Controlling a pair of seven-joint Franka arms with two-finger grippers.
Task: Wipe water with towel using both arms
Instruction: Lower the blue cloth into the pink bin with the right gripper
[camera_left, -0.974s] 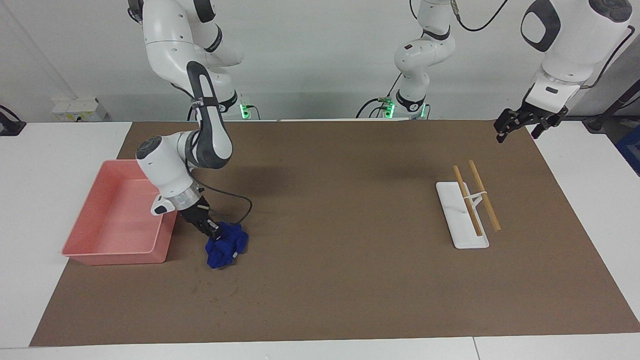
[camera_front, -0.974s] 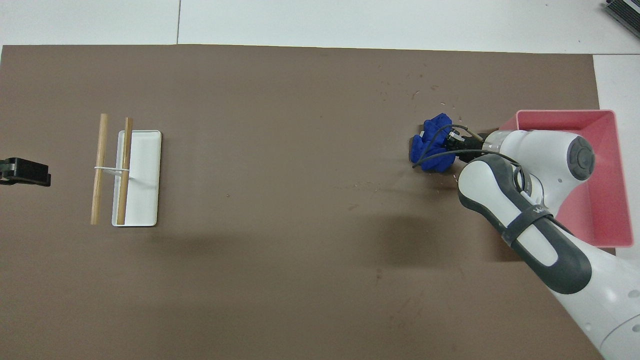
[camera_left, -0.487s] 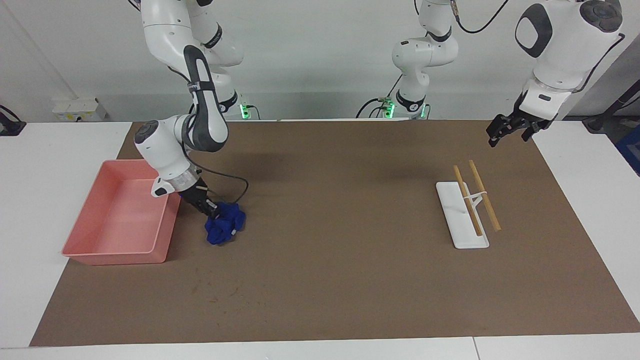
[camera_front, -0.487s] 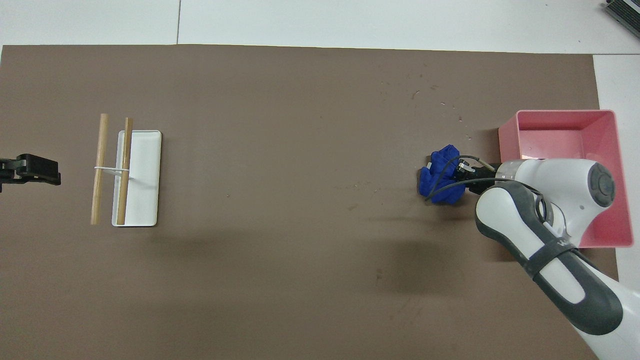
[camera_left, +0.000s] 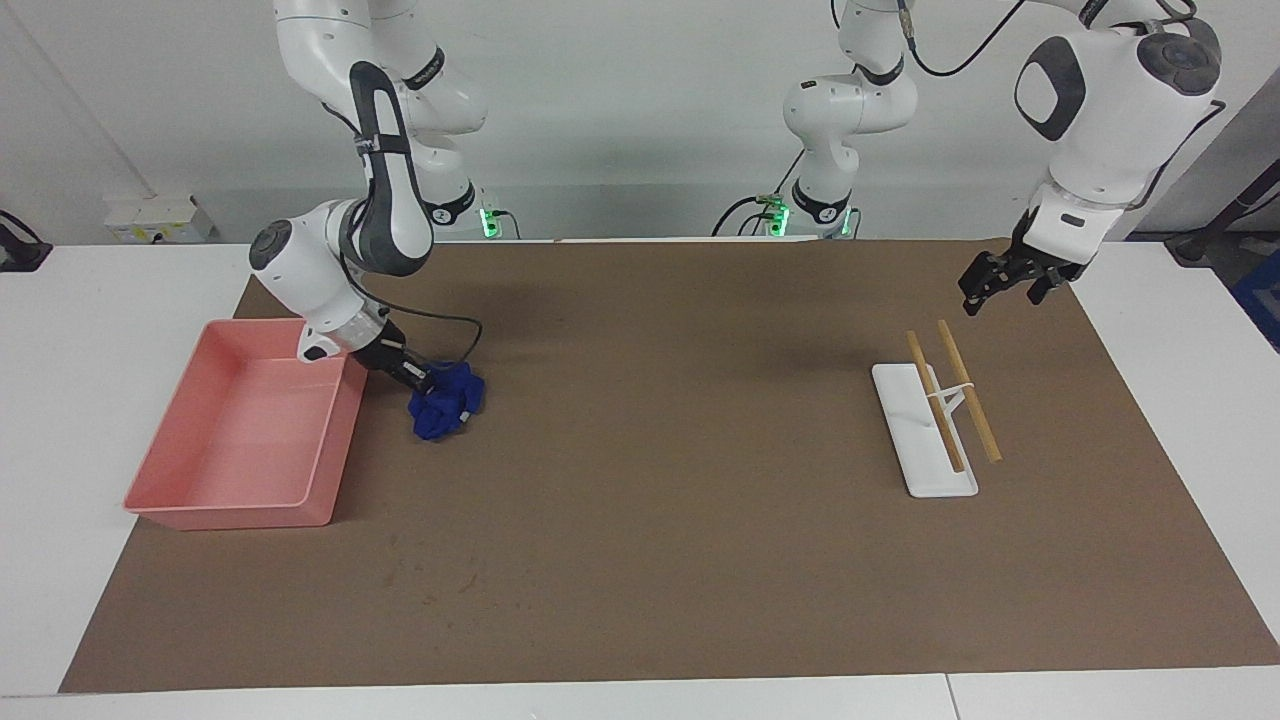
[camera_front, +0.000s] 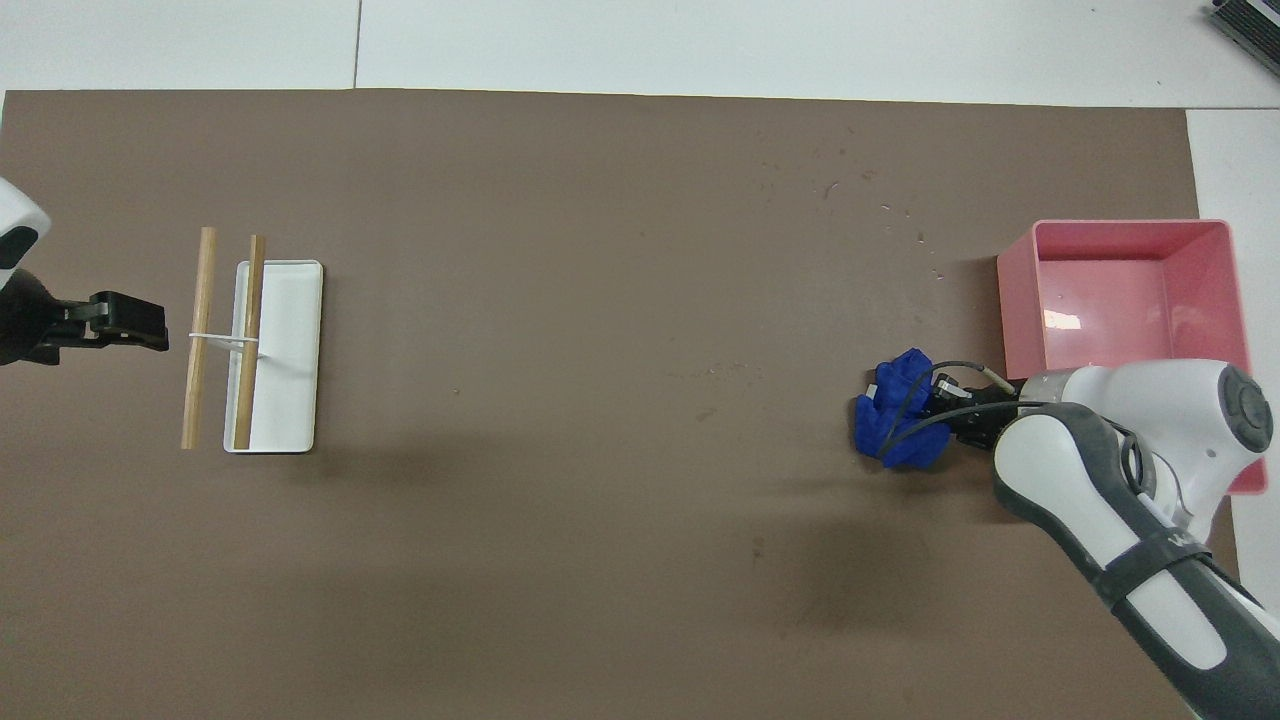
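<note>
The blue towel lies bunched on the brown mat beside the pink tray's corner nearest the robots. It also shows in the overhead view. My right gripper is shut on the towel's edge and presses it on the mat; it shows in the overhead view too. My left gripper hangs open and empty in the air over the mat's edge at the left arm's end, beside the chopsticks; the overhead view shows it as well. No dark glossy wet blotch shows; only faint dry specks.
A white rectangular dish with two wooden chopsticks across a small rack lies toward the left arm's end. The pink tray is empty. A black cable loops from the right wrist over the towel.
My right gripper has dragged the towel along the tray's side toward the robots. My left gripper has moved inward over the mat toward the chopsticks.
</note>
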